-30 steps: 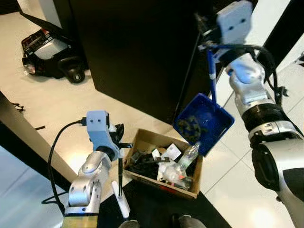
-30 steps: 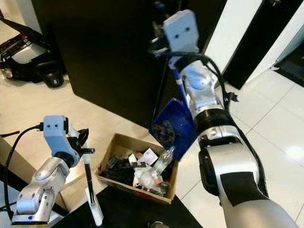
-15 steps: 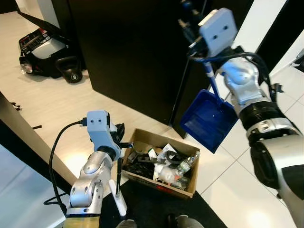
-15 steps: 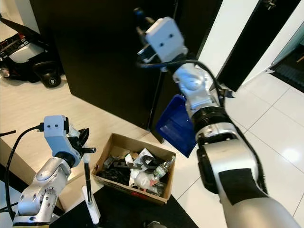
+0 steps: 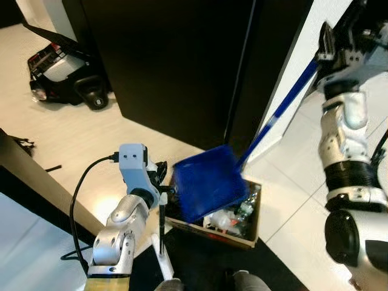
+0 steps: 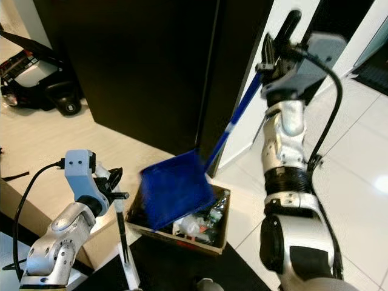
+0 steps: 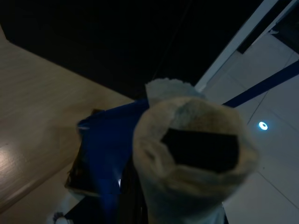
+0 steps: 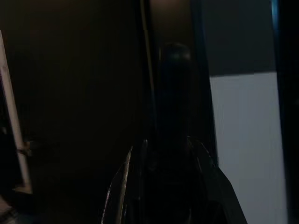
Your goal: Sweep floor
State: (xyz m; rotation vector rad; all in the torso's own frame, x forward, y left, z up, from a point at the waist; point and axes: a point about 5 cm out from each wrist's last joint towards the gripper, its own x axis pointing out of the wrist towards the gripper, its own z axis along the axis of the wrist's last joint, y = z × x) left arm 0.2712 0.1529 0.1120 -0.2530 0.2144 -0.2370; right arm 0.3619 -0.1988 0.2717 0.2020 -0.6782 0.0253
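A blue dustpan hangs tipped with its open side upward over an open cardboard box of trash. Its long blue handle slants up to my right gripper, which is shut on the handle's top, high at the right. In the right wrist view the dark handle end sits between the fingers. My left gripper is shut on a thin black brush stick that stands upright just left of the box, its white foot on the dark mat. The stick's pale top is close in the left wrist view, with the dustpan behind it.
A tall black cabinet stands right behind the box. A black wheeled case lies on the beige floor at the far left. A wooden ledge runs along the left. White tiles lie to the right. Grey shoe tips show at the bottom edge.
The dustpan swung from high at the box's right down and left over the box, still open side up. A second ago it carried debris; half a second ago it was empty. My right arm swung right.
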